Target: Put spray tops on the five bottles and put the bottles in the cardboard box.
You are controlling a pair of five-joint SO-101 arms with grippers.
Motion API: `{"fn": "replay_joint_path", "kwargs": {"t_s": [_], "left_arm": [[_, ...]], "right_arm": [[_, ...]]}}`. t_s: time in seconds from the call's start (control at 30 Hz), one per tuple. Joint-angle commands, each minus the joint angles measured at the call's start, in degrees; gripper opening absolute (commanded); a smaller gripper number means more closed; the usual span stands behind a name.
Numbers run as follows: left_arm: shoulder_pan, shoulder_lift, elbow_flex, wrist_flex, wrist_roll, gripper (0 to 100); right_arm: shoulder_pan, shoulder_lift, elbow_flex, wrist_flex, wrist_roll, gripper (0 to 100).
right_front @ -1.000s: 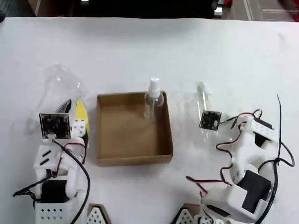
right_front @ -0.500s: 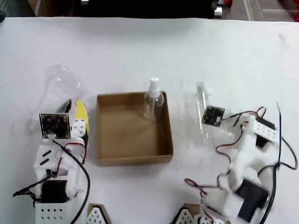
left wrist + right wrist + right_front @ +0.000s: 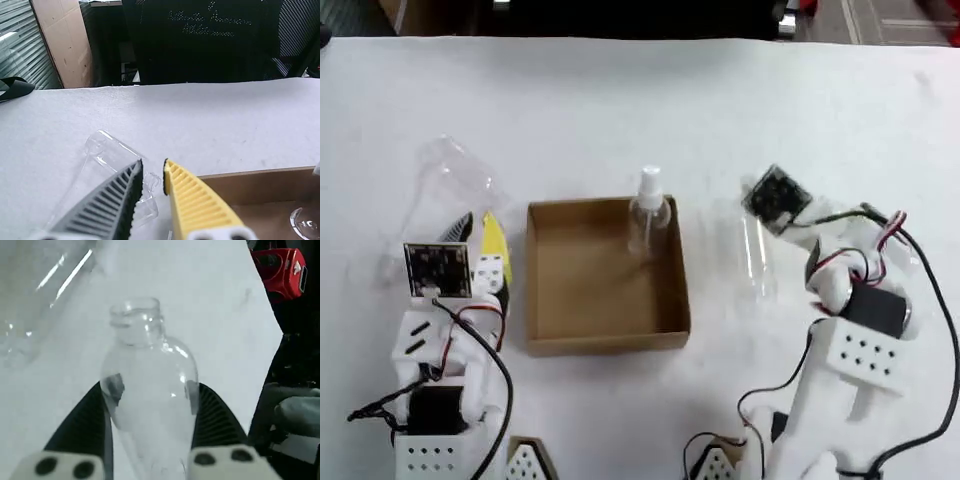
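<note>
Right gripper clamped on an uncapped bottle, to the right of the box.

The right gripper (image 3: pixel 150 390) has its two fingers pressed to either side of a clear bottle (image 3: pixel 145 365). The bottle's long axis runs straight out from the wrist, with the open neck at the far end and no spray top on it. That arm stands toward the right edge of the table (image 3: pixel 620 110), right of the box (image 3: pixel 605 345). A second bare bottle (image 3: pixel 752 255) lies flat beside the box's right wall. One capped bottle (image 3: pixel 648 212) leans on the far wall in the box's far right corner. The left gripper (image 3: pixel 152 166) hangs nearly closed, holding nothing, over a loose bottle (image 3: pixel 107 155) lying left of the box. I'd say a top must come onto the held neck from that far end; I can't pick out a loose top.
</note>
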Motion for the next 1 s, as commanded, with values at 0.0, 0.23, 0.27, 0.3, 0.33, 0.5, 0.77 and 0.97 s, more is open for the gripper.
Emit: {"fn": "replay_joint_path", "kwargs": {"t_s": [0.0, 0.23, 0.27, 0.3, 0.33, 0.5, 0.77, 0.97], "left_arm": [[0.31, -0.57, -0.35, -1.41, -0.35, 7], [0.4, -0.57, -0.35, -1.32, -0.35, 7], [0.4, -0.57, -0.35, -1.32, -0.35, 7], [0.4, -0.57, -0.35, -1.32, -0.35, 7], [0.4, -0.57, -0.35, -1.41, -0.35, 7], [0.4, -0.57, -0.35, -1.49, -0.44, 7], [0.4, -0.57, -0.35, -1.41, -0.44, 7], [0.4, -0.57, -0.35, -1.49, -0.44, 7]], "right_arm": [[1.45, -3.47, 3.52, -8.31, -26.2, 1.5], [9.8, -3.65, 21.45, -27.12, -50.73, 1.5], [9.89, -3.47, 22.33, -26.77, -48.97, 1.5], [9.89, -3.12, 22.86, -25.63, -46.77, 1.5], [9.71, -2.07, 22.68, -23.87, -45.01, 1.5], [10.42, 10.33, 11.43, -8.31, -38.15, 1.5], [19.47, 44.79, -14.86, 8.84, -24.44, 1.5], [21.93, 60.26, -24.79, 13.76, -21.8, 13.3]]}}
